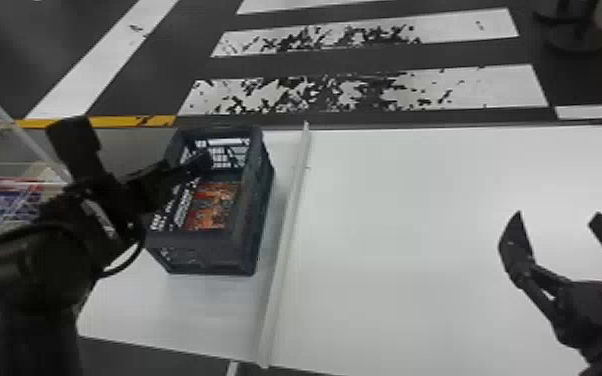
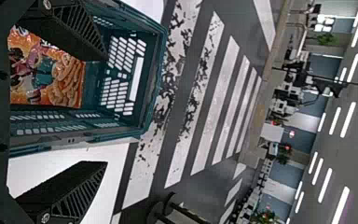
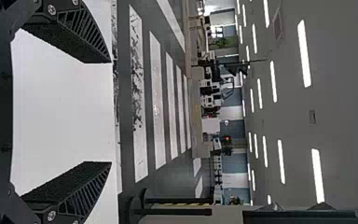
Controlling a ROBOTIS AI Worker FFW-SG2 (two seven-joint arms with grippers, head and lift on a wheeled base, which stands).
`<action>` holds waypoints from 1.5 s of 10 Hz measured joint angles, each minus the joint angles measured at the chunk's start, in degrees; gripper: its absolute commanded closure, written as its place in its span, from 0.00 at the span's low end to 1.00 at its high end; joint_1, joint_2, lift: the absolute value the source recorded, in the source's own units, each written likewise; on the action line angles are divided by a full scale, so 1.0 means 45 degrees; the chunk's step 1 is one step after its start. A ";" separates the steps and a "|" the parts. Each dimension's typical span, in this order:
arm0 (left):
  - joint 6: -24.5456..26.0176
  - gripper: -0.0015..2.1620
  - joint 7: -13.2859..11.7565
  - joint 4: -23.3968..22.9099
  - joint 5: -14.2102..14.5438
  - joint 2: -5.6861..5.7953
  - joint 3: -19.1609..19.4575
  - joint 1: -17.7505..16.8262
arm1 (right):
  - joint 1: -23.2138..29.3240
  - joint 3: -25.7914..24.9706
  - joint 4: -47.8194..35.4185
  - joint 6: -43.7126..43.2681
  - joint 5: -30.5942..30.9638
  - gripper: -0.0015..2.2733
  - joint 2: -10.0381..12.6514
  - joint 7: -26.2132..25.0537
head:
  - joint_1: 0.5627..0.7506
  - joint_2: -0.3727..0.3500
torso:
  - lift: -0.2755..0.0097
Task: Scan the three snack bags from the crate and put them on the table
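Observation:
An orange snack bag lies in the dark crate; whether others lie under it I cannot tell. My left gripper is at the crate's left and over its opening, fingers spread. In the left wrist view the bag is inside the green crate, and my left gripper has nothing between its fingers. Over the right part of the white table, my right gripper stands open; in the right wrist view, the gripper is also empty.
A raised white strip runs across the table just right of the crate. Wire shelving with packed goods stands at the far left. Beyond the table is a striped floor, with a dark round base at the upper right.

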 measured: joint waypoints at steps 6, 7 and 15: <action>0.1863 0.04 0.0090 0.3674 -0.2028 0.1027 -0.1662 -0.3142 | -0.0322 0.0110 0.0818 0.0553 0.0278 0.05 -0.0367 -0.0102 | 0.70 0.85 | 0.64; 0.2258 0.04 0.0189 0.4166 -0.2409 0.1025 -0.2090 -0.3478 | -0.0343 0.0119 0.0846 0.0561 0.0246 0.05 -0.0448 -0.0161 | 0.70 0.84 | 0.64; 0.5073 0.09 -0.0476 0.5855 -0.3989 0.1449 -0.2564 -0.4851 | -0.0379 0.0376 0.0817 0.0407 0.0038 0.05 -0.0914 -0.0349 | 0.70 0.87 | 0.64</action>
